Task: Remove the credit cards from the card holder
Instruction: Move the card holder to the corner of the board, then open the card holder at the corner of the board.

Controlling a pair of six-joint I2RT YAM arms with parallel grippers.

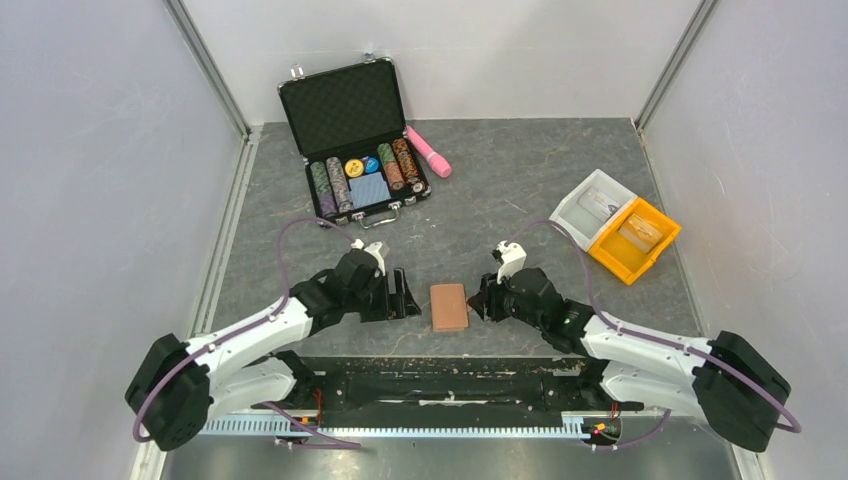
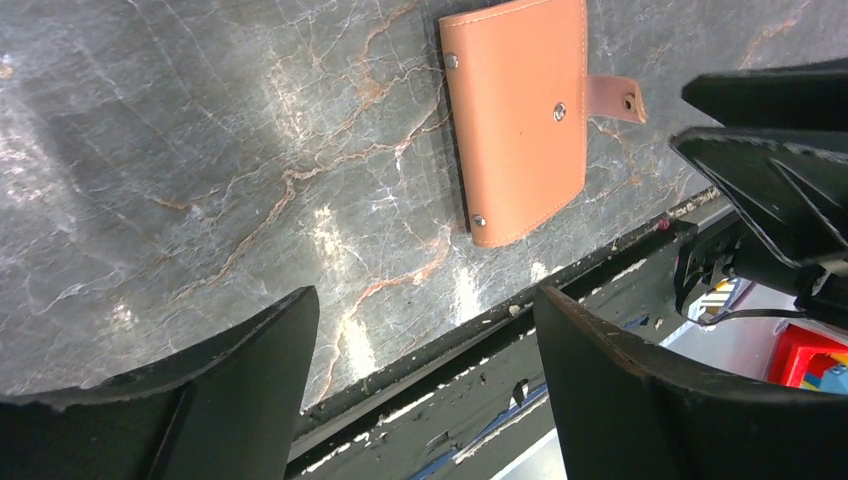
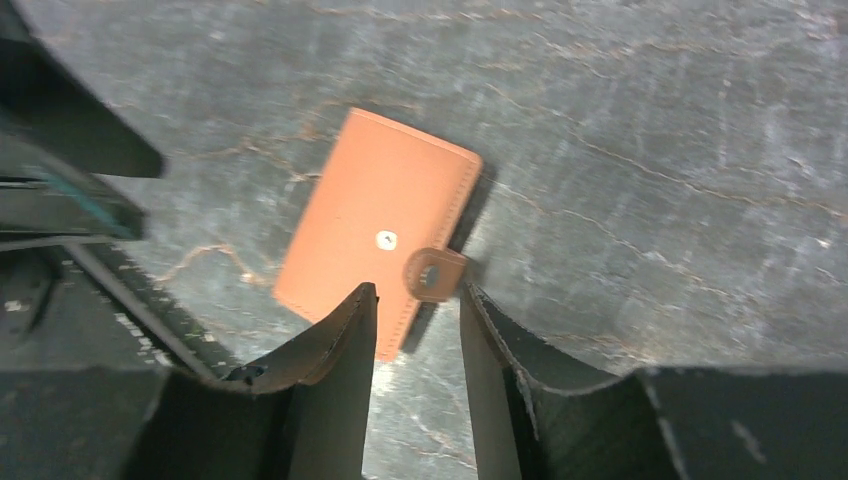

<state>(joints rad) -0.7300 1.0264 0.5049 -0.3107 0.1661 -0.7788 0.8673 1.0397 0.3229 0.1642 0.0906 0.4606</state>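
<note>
Top external view: small flat brown leather-like card holder [image 1: 449,306] lies at lower centre of the frame, near the front edge of the grey marbled worktop [image 1: 520,190], between the two arms. Folded shut, cover side up. No credit cards visible anywhere, so they are judged to be inside the wallet.

Left wrist view: the card holder [image 2: 520,120] is at upper right of the frame. Its small closing tab [image 2: 615,98] sticks out sideways and is not on the snap stud, so the clasp looks undone. Left hand [image 2: 420,300] is spread wide, empty, and apart from the wallet.

Right wrist view: right hand [image 3: 418,290] is partly spread, fingers apart, not pressed together. The tab [image 3: 432,272] sits in the gap at the fingertips; it looks loose rather than pinched, but contact with one finger cannot be ruled out.

Progress: early. Only the clasp appears released. Left to do: flip the cover open, expose the pockets, pull each card out and lay it on the worktop.

Upper part of the top external view, well apart from the arms: open black foam-lined poker chip case [image 1: 350,140], pink cylinder [image 1: 428,150], white and yellow bins [image 1: 615,225].
</note>
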